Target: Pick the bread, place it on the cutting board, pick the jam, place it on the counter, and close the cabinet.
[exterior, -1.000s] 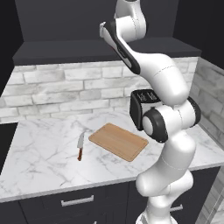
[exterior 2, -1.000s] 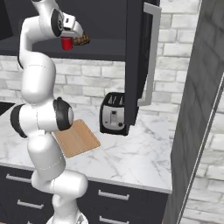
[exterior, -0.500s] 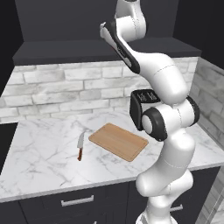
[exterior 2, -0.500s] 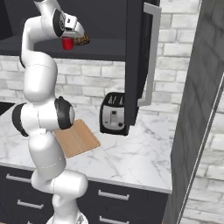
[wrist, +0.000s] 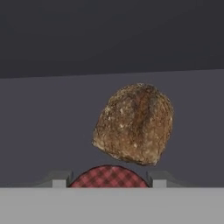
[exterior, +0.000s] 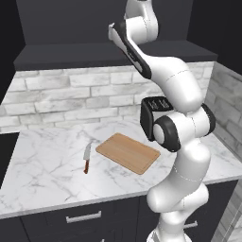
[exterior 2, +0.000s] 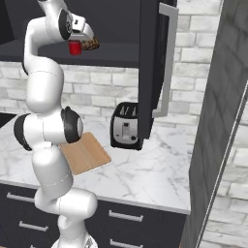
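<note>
- The red-handled knife lies flat on the white marble table, left of the middle and just left of the cutting board, blade pointing toward the back wall.
- The cutting board lies bare near the middle of the table, turned at an angle to the front edge; the right base view also shows it, partly behind the arm.
- The black toaster stands toward the back of the table, right of the board and below the open cabinet door.
- The arm reaches up into the dark cabinet above the table.
- The hand sits at the jam on the cabinet shelf; in the hand view the jar's red checked lid lies between the two fingertips, which sit close on either side, so the hand looks closed on the jam.
- The bread rests on the same shelf just beyond the jam; in the right base view it sits right beside the jar.
- The cabinet door stands open, its silver bar handle facing out.
</note>
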Available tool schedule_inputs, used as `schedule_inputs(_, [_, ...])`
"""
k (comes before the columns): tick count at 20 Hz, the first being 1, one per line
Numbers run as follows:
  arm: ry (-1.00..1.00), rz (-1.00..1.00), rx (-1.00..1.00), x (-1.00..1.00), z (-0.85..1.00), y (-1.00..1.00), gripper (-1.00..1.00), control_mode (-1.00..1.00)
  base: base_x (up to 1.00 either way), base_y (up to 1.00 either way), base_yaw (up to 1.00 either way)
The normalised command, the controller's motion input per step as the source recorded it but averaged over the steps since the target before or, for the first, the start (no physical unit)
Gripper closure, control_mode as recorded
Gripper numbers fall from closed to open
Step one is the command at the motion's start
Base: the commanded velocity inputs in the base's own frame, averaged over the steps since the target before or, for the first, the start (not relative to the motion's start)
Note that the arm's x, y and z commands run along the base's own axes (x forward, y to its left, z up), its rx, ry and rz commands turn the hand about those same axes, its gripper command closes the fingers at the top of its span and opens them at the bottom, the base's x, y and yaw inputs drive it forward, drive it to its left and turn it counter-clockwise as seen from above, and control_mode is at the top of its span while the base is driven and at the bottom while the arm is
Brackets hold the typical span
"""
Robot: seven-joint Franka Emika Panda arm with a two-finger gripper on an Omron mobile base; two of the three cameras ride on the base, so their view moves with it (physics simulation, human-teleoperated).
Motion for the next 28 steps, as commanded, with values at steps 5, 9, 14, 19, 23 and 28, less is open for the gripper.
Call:
schedule_inputs(5, [-0.05,0.0,0.0,-0.01,0.05,0.0,1.0,-1.0,0.0,0.0,0.0])
schedule_inputs(9, [-0.06,0.0,0.0,-0.04,0.15,0.0,1.0,-1.0,0.0,0.0,0.0])
schedule_inputs(14, [-0.01,0.0,0.0,-0.26,0.02,0.0,1.0,-1.0,0.0,0.0,0.0])
schedule_inputs(19, [0.0,0.0,0.0,-0.33,0.13,-0.03,1.0,-1.0,0.0,0.0,0.0])
schedule_inputs(23, [0.0,0.0,0.0,-0.35,0.12,-0.11,1.0,-1.0,0.0,0.0,0.0])
schedule_inputs(28, [0.0,0.0,-0.01,-0.43,0.01,-0.14,1.0,-1.0,0.0,0.0,0.0])
